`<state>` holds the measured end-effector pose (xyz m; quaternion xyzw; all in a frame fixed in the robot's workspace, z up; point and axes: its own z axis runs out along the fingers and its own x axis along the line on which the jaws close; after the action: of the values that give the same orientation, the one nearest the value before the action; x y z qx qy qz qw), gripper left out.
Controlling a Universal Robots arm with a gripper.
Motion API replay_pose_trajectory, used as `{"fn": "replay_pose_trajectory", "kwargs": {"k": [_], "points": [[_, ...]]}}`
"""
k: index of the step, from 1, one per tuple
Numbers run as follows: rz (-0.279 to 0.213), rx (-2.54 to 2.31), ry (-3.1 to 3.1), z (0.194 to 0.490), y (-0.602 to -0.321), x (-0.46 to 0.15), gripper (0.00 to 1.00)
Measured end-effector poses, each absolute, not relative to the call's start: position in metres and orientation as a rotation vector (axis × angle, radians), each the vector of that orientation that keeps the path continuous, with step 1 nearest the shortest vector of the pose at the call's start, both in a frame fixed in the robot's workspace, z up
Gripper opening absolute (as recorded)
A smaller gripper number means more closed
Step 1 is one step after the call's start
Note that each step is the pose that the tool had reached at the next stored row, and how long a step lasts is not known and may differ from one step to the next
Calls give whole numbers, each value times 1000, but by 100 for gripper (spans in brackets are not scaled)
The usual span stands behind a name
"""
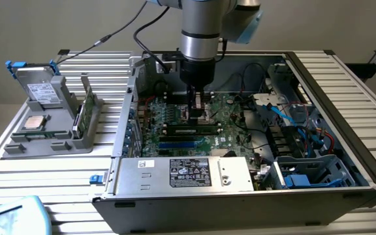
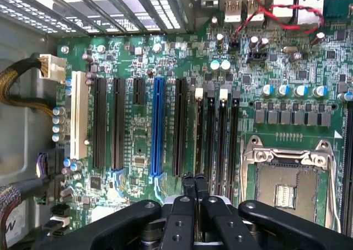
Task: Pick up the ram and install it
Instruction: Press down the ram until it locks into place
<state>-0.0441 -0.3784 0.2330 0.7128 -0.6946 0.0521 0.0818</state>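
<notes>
On a slatted metal table (image 1: 57, 176), the end effector (image 2: 194, 179), fully closed and empty, hangs over the motherboard (image 2: 138, 145).

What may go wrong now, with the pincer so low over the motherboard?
1. The shut pincer hangs close above the black memory slots. A small sideways slip could, I think, strike their white clips.
2. The processor socket lies uncovered right beside those slots. A touch there might damage its contacts.
</notes>
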Motion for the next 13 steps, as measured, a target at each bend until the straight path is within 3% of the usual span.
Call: {"fn": "replay_pose_trajectory", "kwargs": {"k": [13], "points": [[156,2130,-2075,222,-378,-44,10]]}}
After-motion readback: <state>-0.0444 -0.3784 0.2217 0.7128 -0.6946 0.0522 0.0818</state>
